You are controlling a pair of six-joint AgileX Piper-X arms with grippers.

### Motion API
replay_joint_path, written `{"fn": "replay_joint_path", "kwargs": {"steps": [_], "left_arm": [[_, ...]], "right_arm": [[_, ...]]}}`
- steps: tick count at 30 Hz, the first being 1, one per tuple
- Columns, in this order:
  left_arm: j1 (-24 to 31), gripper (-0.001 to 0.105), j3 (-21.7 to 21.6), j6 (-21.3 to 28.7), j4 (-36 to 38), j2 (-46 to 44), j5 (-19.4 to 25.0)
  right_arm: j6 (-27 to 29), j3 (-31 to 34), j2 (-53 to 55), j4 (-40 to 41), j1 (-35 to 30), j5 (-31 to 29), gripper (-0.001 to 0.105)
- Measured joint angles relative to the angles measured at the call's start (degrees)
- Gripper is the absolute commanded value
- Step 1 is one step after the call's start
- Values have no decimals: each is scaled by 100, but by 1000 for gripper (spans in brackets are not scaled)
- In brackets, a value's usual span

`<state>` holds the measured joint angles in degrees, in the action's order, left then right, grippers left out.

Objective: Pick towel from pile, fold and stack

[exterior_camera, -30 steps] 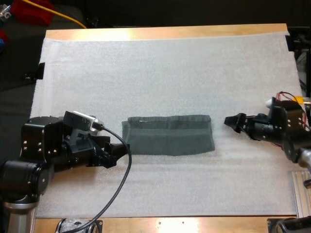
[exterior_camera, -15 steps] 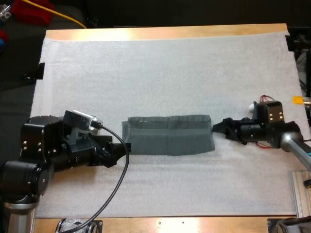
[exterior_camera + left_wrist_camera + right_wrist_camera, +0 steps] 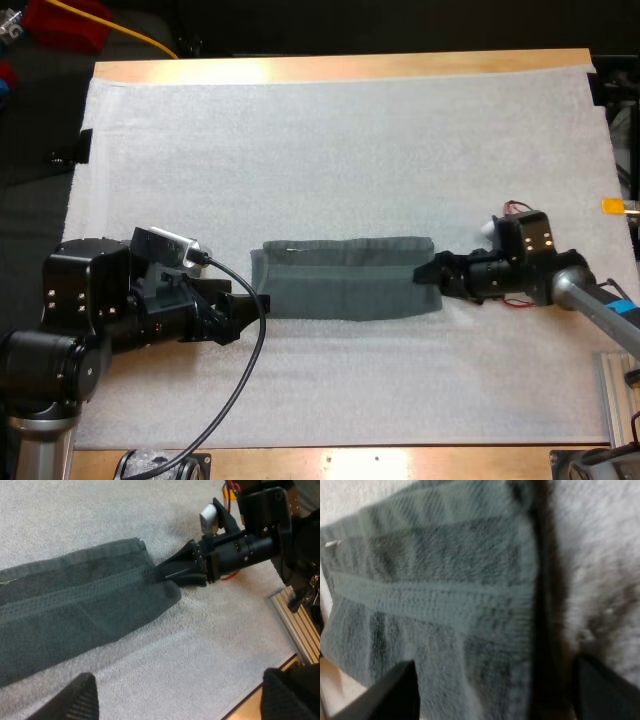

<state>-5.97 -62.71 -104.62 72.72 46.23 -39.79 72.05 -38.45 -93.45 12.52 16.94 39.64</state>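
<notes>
White mat (image 3: pixel 350 150) bears folded towel (image 3: pixel 345 280), right end effector (image 3: pixel 425 272) at its edge.

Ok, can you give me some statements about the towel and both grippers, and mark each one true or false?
1. The towel lies flat as a long folded strip on the white mat. True.
2. The left gripper is shut on the towel. False: its fingers stand apart, at the towel's left end.
3. The right gripper is at the towel's right end. True.
4. The towel hangs over the table's near edge. False: it lies in the middle of the mat, away from every edge.
</notes>
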Motion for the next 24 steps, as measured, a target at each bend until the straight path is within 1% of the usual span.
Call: {"fn": "replay_joint_path", "kwargs": {"steps": [5, 6, 8, 11, 12, 13, 15, 17, 22, 24], "left_arm": [[0, 65, 0, 0, 0, 0, 0], [0, 65, 0, 0, 0, 0, 0], [0, 65, 0, 0, 0, 0, 0], [0, 65, 0, 0, 10, 0, 0], [0, 65, 0, 0, 27, 0, 0], [0, 65, 0, 0, 44, 0, 0], [0, 65, 0, 0, 47, 0, 0], [0, 65, 0, 0, 47, 0, 0], [0, 65, 170, 0, 47, 0, -17], [0, 65, 257, 0, 47, 0, -15]], "right_arm": [[-140, -9, -29, -138, 292, -19, 65], [-172, -9, -29, -149, 325, -32, 64], [-289, -9, -39, -162, 341, -47, 59], [-389, -9, -64, -148, 341, -127, 35], [-394, -4, -82, -126, 341, -154, 23], [-393, 7, -97, -101, 341, -172, 14], [-428, 9, -100, -22, 349, -181, 0], [-437, 19, -40, 105, 371, -329, 1], [-321, 36, 500, 711, 385, -1049, 1], [-166, 36, 765, 1001, 385, -1308, 1]]}}
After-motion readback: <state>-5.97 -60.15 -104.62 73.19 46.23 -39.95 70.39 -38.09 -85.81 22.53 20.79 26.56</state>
